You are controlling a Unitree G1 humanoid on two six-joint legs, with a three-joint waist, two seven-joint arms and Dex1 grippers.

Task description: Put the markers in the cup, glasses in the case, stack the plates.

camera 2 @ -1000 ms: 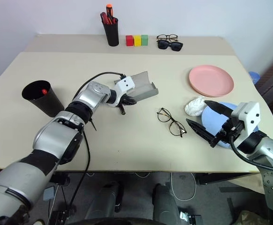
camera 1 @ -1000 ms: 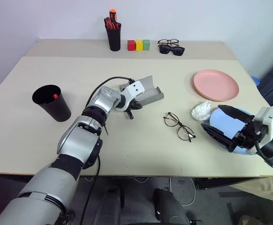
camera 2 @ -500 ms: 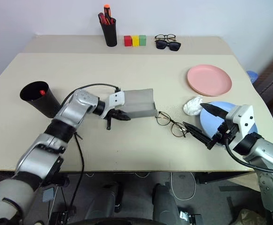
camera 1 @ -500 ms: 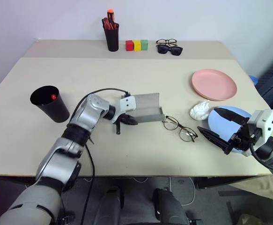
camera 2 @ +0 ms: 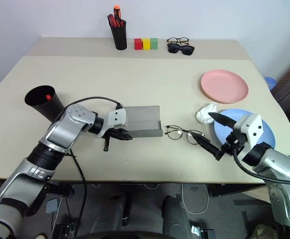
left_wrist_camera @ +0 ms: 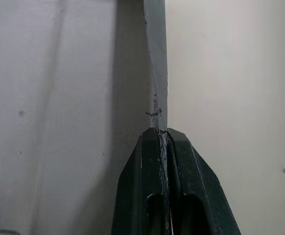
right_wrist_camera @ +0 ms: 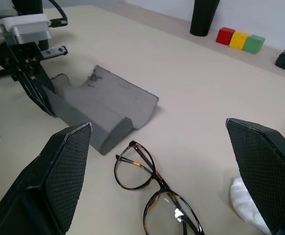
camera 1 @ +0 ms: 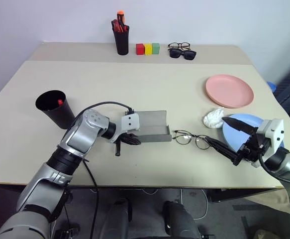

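Case: I see it grey, open, long.
Left fingers: pinching its edge.
Right fingers: spread wide by the glasses.

Pen holder, three blocks, sunglasses, white wad.

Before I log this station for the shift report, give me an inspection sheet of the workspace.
Surface: beige table, no spills seen.
Job's things: open grey case; glasses beside it; cup holding a red marker; pink plate and blue plate unstacked.
Clutter: pen holder, colour blocks, two spare glasses, white wad.
Grippers: left gripper shut on case edge; right gripper open.
Cables: one on each arm.
Surroundings: cables on the floor, blue object beyond the table's right edge.
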